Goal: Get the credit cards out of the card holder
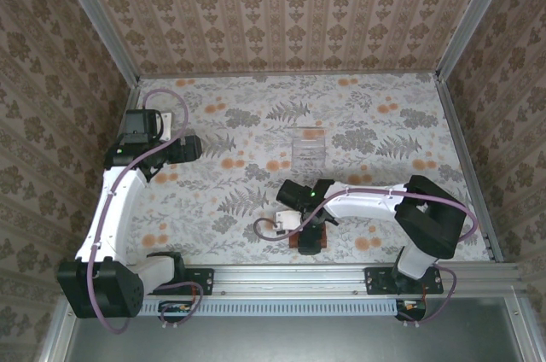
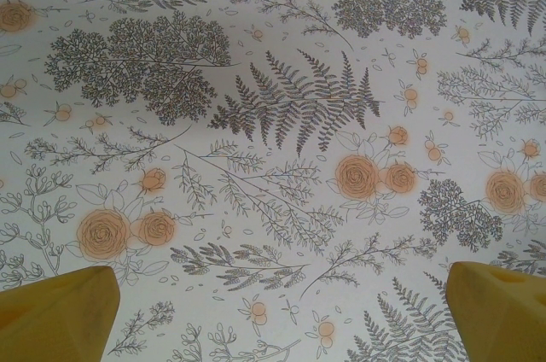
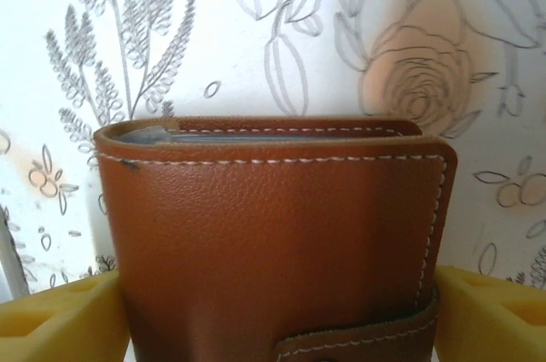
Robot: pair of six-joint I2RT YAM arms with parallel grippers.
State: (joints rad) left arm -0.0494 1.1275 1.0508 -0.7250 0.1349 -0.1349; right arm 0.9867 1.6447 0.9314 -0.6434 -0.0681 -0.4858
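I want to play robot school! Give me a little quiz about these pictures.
1. True or false: the left gripper is holding a card.
2. What sits between the fingers of the right gripper? A a banana, B the card holder, C nothing.
3. Fill the gap: the card holder's leather is ____.
Key: 1 false, it is open over the bare table; 2 B; 3 brown.

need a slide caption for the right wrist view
Closed brown card holder sits between the yellow fingers of the right gripper on the floral tablecloth.
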